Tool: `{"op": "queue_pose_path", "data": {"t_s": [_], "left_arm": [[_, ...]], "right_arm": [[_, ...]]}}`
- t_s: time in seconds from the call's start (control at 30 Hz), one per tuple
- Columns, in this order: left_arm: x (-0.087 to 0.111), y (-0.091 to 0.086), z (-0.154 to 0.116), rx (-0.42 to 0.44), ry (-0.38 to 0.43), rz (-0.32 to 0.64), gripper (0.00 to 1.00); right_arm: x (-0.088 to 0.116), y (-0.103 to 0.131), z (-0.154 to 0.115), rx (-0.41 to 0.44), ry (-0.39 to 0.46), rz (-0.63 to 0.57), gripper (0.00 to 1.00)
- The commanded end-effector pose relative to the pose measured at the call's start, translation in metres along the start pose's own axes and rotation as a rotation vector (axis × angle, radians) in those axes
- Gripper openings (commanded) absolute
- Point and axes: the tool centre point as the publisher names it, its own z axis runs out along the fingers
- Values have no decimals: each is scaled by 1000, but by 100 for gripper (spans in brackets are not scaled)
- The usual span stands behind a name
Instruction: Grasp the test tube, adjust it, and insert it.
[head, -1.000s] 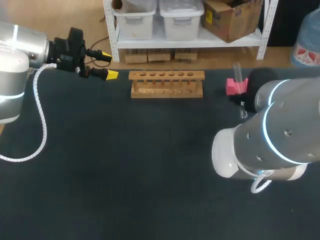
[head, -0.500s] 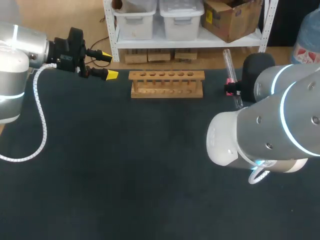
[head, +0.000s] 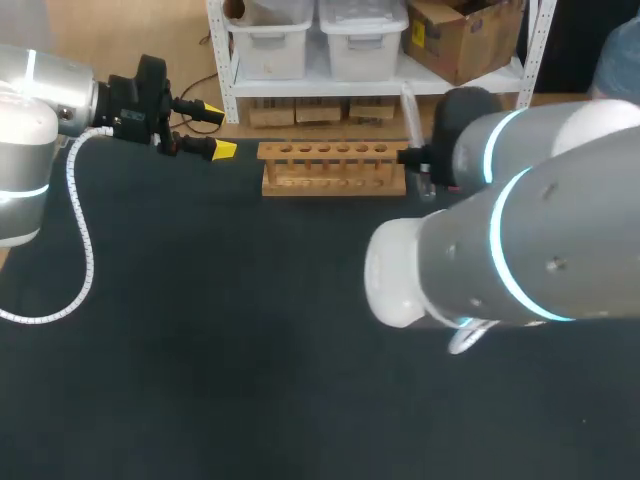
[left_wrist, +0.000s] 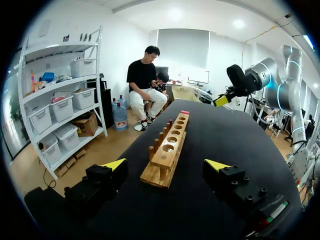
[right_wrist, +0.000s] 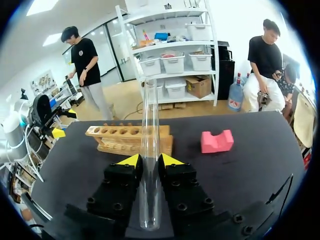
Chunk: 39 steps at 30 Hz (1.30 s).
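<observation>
Grips the clear test tube (right_wrist: 150, 150) in the right jaws, pinched from both sides, roughly upright, just off the right end of the wooden rack (head: 333, 167) above the dark worktop (head: 200, 350). Shows a pink block (right_wrist: 217, 141) lying beside that rack end. Holds the left jaws wide apart, off the rack's left end.

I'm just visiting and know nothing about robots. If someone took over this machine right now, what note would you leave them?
Right hand: shut on the test tube, held roughly upright near the right end of the wooden rack.
Left hand: open, empty, off the rack's other end.
Pink block: bare on the table, beside the rack.
Done: tube grasped. Left: line it over a hole (all look empty) and insert it.
</observation>
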Motion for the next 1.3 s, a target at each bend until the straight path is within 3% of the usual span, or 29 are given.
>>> {"op": "queue_pose_path", "data": {"t_s": [0.03, 0.43, 1.3], "left_arm": [[0, 1, 0, 1, 0, 0, 100], [0, 1, 0, 1, 0, 0, 100], [0, 1, 0, 1, 0, 0, 100]], "right_arm": [[-1, 20, 17, 92, -4, 3, 0], [11, 47, 49, 70, 25, 22, 0], [17, 53, 80, 20, 98, 24, 0]]}}
